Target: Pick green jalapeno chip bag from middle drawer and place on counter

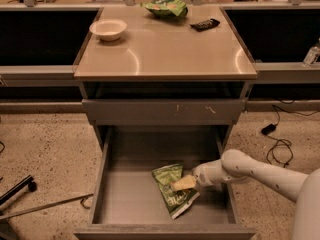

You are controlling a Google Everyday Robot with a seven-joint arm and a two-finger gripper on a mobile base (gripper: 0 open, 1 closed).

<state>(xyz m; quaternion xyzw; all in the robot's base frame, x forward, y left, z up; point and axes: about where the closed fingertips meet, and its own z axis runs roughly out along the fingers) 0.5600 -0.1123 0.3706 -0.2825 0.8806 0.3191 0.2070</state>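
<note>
The green jalapeno chip bag lies flat on the floor of the open middle drawer, right of centre, with a white seam at its near end. My white arm reaches in from the right. My gripper rests right on the bag's right edge. The tan counter is the glossy top of the cabinet above the drawer.
On the counter stand a white bowl at the back left, a paler green bag at the back and a dark flat object at the back right. A closed drawer front sits above the open drawer. Cables lie on the floor at right.
</note>
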